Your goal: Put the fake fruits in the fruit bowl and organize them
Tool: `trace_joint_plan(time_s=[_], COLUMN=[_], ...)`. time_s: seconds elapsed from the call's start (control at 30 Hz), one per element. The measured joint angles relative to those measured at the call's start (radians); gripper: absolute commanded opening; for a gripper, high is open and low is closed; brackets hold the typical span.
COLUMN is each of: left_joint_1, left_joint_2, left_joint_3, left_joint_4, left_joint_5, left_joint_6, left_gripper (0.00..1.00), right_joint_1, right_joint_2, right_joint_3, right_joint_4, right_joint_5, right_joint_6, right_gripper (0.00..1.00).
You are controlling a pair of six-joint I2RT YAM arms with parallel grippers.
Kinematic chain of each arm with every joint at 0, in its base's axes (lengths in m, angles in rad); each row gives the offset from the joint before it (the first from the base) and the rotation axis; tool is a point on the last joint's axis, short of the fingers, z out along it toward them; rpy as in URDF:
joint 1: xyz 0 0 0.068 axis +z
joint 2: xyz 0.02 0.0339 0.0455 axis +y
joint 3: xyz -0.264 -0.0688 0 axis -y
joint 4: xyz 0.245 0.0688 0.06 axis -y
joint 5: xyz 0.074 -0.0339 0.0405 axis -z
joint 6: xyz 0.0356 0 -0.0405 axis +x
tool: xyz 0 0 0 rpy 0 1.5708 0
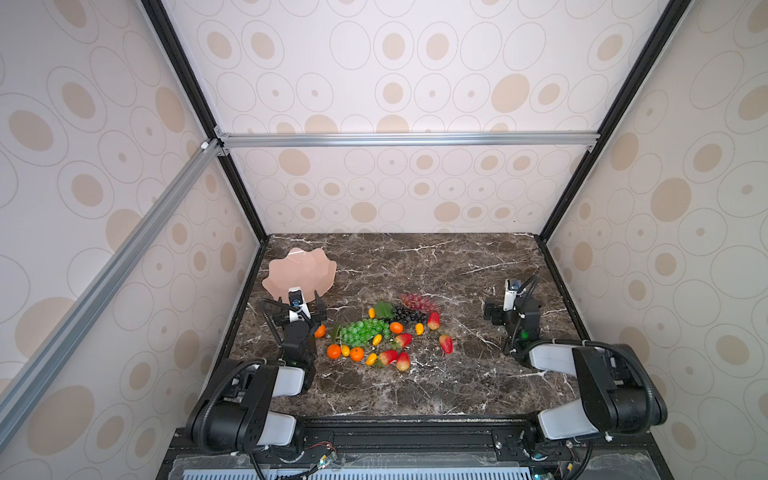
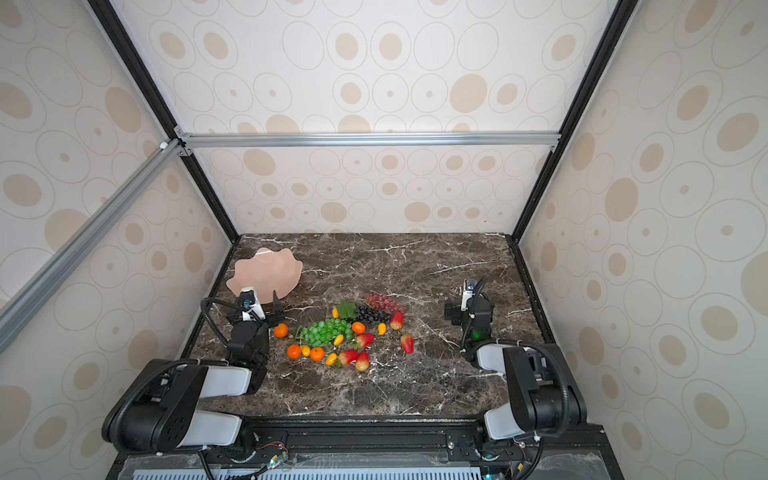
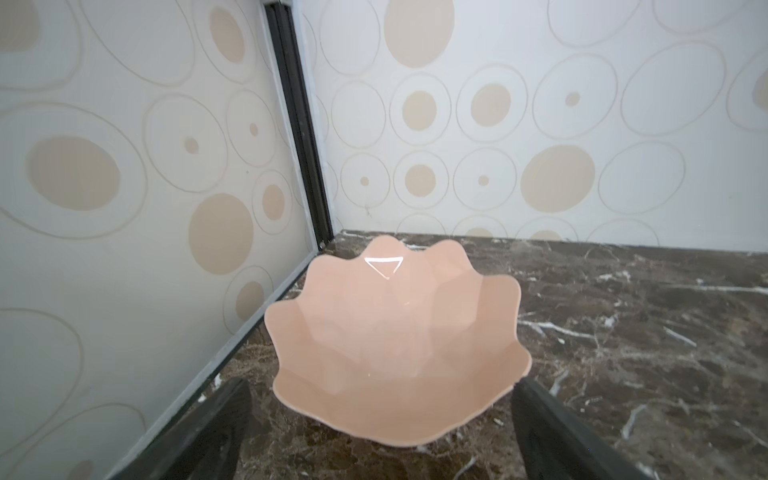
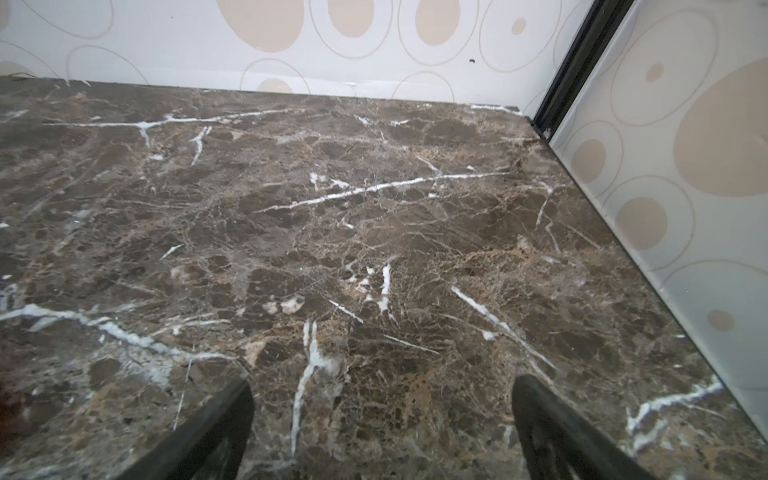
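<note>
Left gripper jaws apart at near rim of fruit bowl, right gripper jaws apart over marble table, fake fruits clustered mid-table between arms.

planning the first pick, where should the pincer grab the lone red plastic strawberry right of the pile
Likely across its wide middle, from straight above: the red plastic strawberry lies flat, alone, with bare dark marble table on both sides.

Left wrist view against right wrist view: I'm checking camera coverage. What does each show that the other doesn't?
Only the left wrist view: the fruit bowl, empty, just beyond the left gripper's open fingers. Only the right wrist view: the right gripper's open fingers, no bowl or fruit. Both: marble tabletop, spotted walls, a black corner post.
</note>
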Motion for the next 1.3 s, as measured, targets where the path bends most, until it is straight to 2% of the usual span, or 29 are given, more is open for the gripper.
trace_joint_plan(time_s=[0.13, 0.27, 0.37, 0.5, 0.63, 0.77, 0.9, 1.13, 1.3], left_joint_1=[-0.031, -0.032, -0.034, -0.034, -0.034, -0.034, -0.034, -0.034, -0.036], left_joint_2=[-0.063, -0.068, -0.061, -0.024, 0.065, 0.191, 0.316, 0.449, 0.505], left_joint_3=[0.112, 0.277, 0.386, 0.51, 0.658, 0.824, 0.948, 1.065, 1.135], left_joint_4=[-0.209, -0.489, -0.673, -0.875, -1.074, -1.248, -1.392, -1.579, -1.645], left_joint_5=[-0.111, -0.146, -0.124, -0.061, 0.009, 0.074, 0.11, 0.107, 0.101], left_joint_6=[-0.08, -0.208, -0.284, -0.324, -0.322, -0.293, -0.252, -0.17, -0.121], left_gripper=[0.98, 0.98, 0.98, 0.98, 0.98, 0.94, 0.88, 0.77, 0.68], right_joint_1=[0.025, 0.032, 0.032, 0.032, 0.032, 0.045, 0.143, 0.37, 0.441], right_joint_2=[-0.116, -0.191, -0.209, -0.211, -0.213, -0.212, -0.207, -0.207, -0.21], right_joint_3=[0.071, 0.185, 0.288, 0.391, 0.44, 0.458, 0.515, 0.629, 0.669], right_joint_4=[-0.149, -0.35, -0.528, -0.74, -0.888, -0.947, -0.986, -0.986, -0.98], right_joint_5=[0.023, 0.056, 0.073, 0.05, -0.087, -0.27, -0.396, -0.498, -0.512], right_joint_6=[0.029, 0.141, 0.25, 0.367, 0.409, 0.437, 0.454, 0.462, 0.462], right_gripper=[1.0, 1.0, 1.0, 1.0, 1.0, 1.0, 1.0, 1.0, 1.0])
